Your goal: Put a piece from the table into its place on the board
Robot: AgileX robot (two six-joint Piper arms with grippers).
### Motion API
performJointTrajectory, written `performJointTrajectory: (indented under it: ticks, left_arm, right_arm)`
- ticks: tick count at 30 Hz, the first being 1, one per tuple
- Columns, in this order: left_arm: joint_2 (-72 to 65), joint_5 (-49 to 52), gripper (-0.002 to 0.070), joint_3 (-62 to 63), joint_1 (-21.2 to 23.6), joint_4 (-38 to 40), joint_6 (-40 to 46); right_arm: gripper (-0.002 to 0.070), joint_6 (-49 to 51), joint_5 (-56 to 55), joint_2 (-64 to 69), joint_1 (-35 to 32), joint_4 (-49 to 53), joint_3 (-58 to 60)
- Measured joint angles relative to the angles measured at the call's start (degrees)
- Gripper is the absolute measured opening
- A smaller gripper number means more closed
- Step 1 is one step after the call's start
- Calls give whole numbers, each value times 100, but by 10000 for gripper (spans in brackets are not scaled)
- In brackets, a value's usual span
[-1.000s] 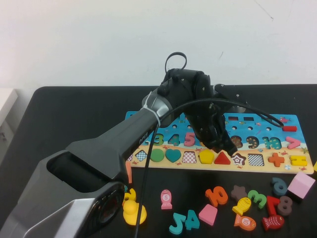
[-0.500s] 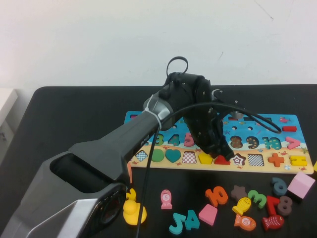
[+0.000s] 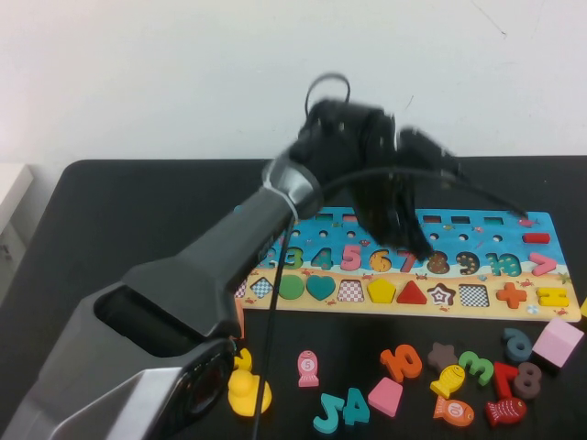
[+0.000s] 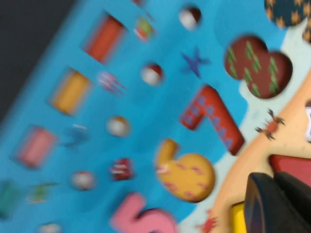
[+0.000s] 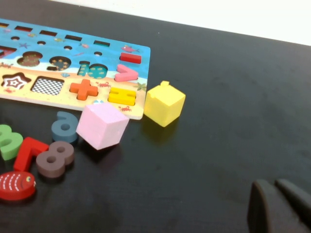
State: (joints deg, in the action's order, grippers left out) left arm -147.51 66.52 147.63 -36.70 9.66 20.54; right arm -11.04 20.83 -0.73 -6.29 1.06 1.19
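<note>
The left pincer (image 3: pixel 417 246), pressed together and empty, has lifted off the board (image 3: pixel 275 218) and now hangs blurred above the numbers. Below it the pentagon (image 3: pixel 382 291) lies in its cut-out, apparently flush, so the placement looks done. The right pincer (image 5: pixel 277 187), also closed, sits low over the tabletop (image 5: pixel 233 97).

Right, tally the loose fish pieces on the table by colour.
Pink fish: 1
Yellow fish: 1
Orange fish: 1
Red fish: 1
Total: 4
The left gripper, shut, hangs over the board at its number row; the right gripper sits low over the table, right of the board.
</note>
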Motion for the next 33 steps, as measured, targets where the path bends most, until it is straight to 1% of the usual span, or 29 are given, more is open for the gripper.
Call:
performJointTrajectory:
  ticks: [3, 8, 15, 22, 26, 30, 33]
  left_arm:
    - [263, 239, 0, 277, 0, -544, -32]
    - [1183, 476, 0, 329, 27, -1391, -152]
    - [2794, 542, 0, 217, 164, -1958, -402]
    - [4605, 582, 0, -1114, 164, -2232, -438]
    - [5330, 591, -1, -1921, 164, -2803, -580]
    - [6107, 591, 0, -2645, 164, -3608, -919]
    - [6708, 591, 0, -3104, 164, -3852, -1187]
  right_arm:
    - [19, 0, 0, 0, 0, 0, 0]
    - [19, 0, 0, 0, 0, 0, 0]
    - [19, 0, 0, 0, 0, 0, 0]
    - [19, 0, 0, 0, 0, 0, 0]
    - [19, 8, 0, 0, 0, 0, 0]
    - [19, 8, 0, 0, 0, 0, 0]
    - [19, 8, 0, 0, 0, 0, 0]
